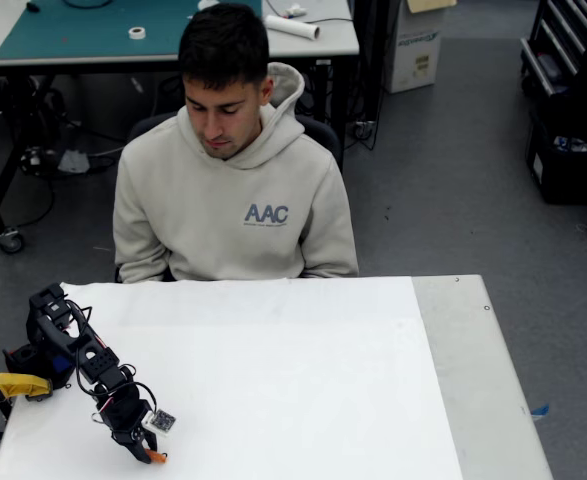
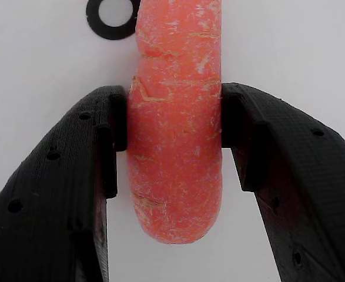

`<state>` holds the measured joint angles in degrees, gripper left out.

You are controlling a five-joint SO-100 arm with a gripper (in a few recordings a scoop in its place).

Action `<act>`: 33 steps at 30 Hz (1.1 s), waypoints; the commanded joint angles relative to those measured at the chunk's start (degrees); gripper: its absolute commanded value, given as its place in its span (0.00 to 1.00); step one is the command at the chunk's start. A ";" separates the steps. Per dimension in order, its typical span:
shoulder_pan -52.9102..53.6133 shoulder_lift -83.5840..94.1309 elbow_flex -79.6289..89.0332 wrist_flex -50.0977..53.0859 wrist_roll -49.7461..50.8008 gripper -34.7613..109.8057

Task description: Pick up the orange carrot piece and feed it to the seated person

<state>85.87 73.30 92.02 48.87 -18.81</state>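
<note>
Orange carrot (image 2: pixel 175 135) clamped mid-length in pincer (image 2: pixel 173 138); lift straight off tabletop (image 1: pixel 273 370), swing slowly toward person (image 1: pixel 231 190).

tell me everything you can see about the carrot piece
The orange carrot piece is a stubby orange chunk with a rounded lower end, its skin rough and streaked with pale scuffs and small creases. In the wrist view it stands lengthwise between the black fingers, which press its two sides; its top runs out of frame. In the fixed view it shows as a small orange tip at the gripper, low over the white table near the front left edge.
</note>
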 commanded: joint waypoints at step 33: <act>-16.17 24.70 -5.19 -0.62 -0.70 0.22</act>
<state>71.72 92.02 92.20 48.52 -19.16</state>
